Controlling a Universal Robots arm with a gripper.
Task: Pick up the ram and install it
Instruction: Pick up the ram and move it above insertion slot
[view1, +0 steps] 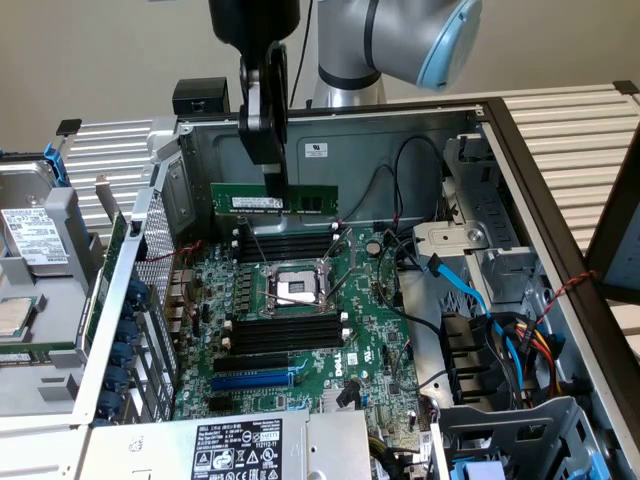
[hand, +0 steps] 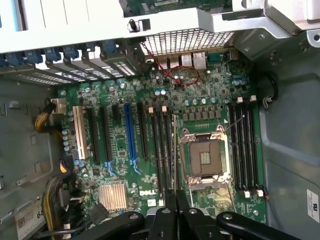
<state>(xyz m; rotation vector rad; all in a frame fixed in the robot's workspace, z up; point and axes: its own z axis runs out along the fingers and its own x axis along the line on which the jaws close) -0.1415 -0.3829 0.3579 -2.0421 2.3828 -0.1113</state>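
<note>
The tool (view1: 278, 190), nearly closed, pinches the ram (view1: 312, 198) edgewise.

Long, thin green circuit-board ram stick (view1: 310, 200) carrying a white label strip and black chips, standing on its long edge with its length running level, being pinched near its middle by the black hand (view1: 278, 192), hanging in the air over the long black slots (view1: 285, 243)

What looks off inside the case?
Nothing looks damaged or askew. The ram hangs level in the gripper above the board, not seated. The CPU socket lies bare.
</note>
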